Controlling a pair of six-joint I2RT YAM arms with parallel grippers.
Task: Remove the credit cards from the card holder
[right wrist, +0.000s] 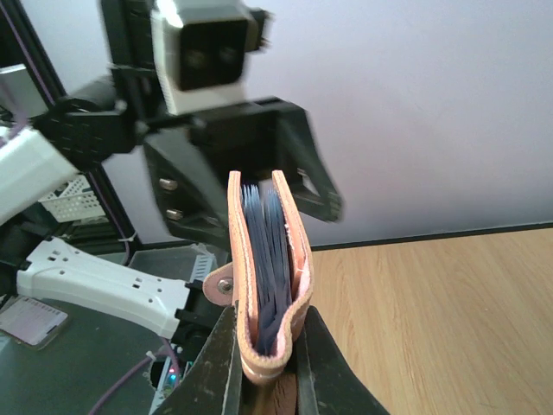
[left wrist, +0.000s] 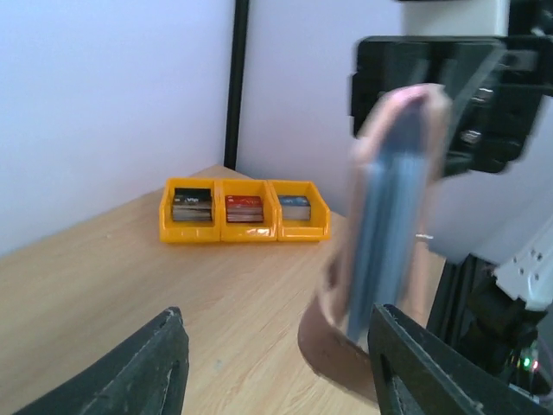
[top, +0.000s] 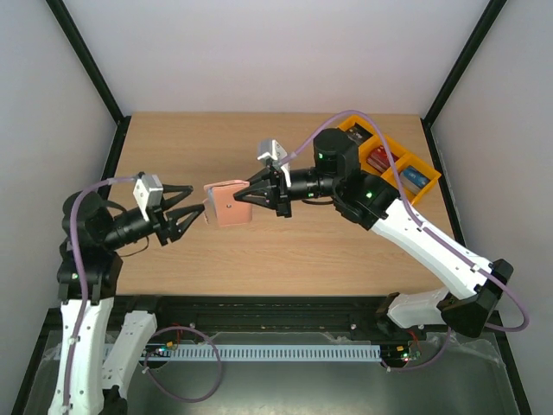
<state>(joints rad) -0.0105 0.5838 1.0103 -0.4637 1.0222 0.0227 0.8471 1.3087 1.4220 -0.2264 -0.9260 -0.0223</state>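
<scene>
Nearest us, at the middle left of the top view, the left gripper holds nothing, its jaws standing apart and its tips just beside the left edge of the card holder; we cannot tell whether they touch it. At the middle of that frame the holder seems raised off the table, pinched at its folded spine by the right gripper, whose fingers are clamped on the pinkish-tan outside. We judge the task barely begun: no card lies out anywhere, and in the right wrist view only dark blue pocket edges show between the leaves, so the credit cards have yet to be drawn. The holder stands on edge, leaves upright, with its open mouth pointing toward the left of the top frame, straight at the left gripper. That mouth edge runs nearly up and down in the left wrist view, leaning a little, and its long axis runs the same way. Farthest off, at the middle left of the left wrist view, the orange bins sit side by side
</scene>
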